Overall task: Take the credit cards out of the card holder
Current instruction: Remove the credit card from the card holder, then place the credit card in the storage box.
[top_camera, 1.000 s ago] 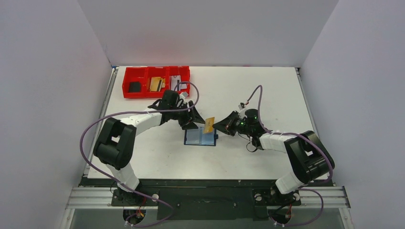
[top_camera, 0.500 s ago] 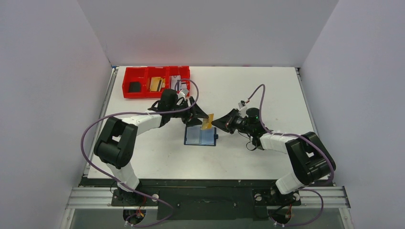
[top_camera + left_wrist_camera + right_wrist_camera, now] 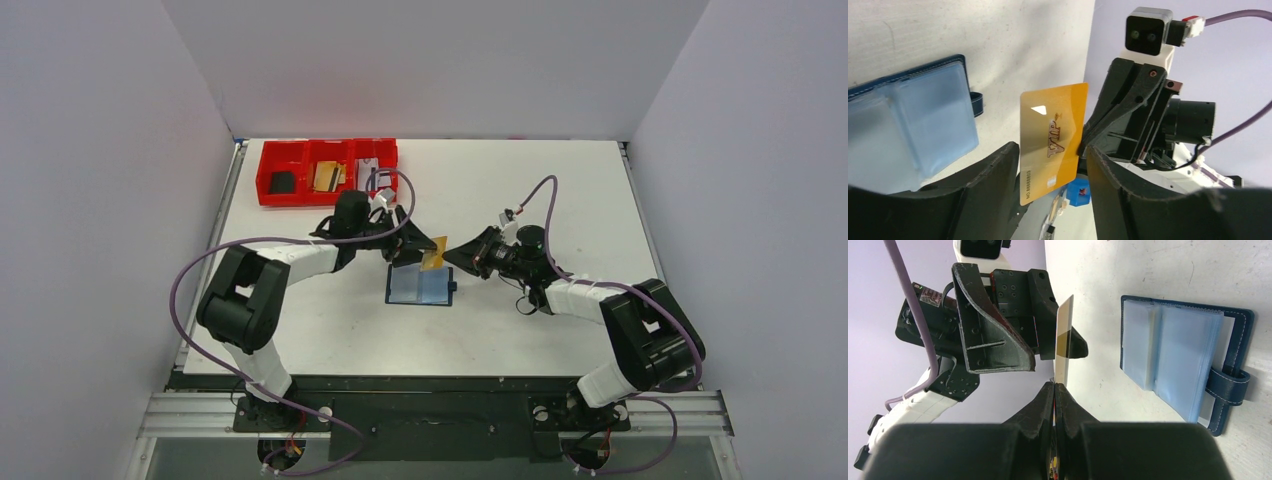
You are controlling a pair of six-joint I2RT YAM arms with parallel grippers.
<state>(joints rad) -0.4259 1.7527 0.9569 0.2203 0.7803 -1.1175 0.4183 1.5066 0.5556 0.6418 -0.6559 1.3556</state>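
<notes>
My right gripper [image 3: 1054, 386] is pinched shut on one edge of the gold card [image 3: 1052, 140], holding it on edge in the air just over the open wallet [image 3: 1188, 360], which lies on the table [image 3: 520, 180]. My left gripper [image 3: 1051, 152] is partly open, a finger on either side of the card, not clamped on it.

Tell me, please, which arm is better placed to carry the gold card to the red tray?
Left, probably: the left fingers stand open either side of the gold card, which the right fingers pinch, and the red tray lies on that side.
</notes>
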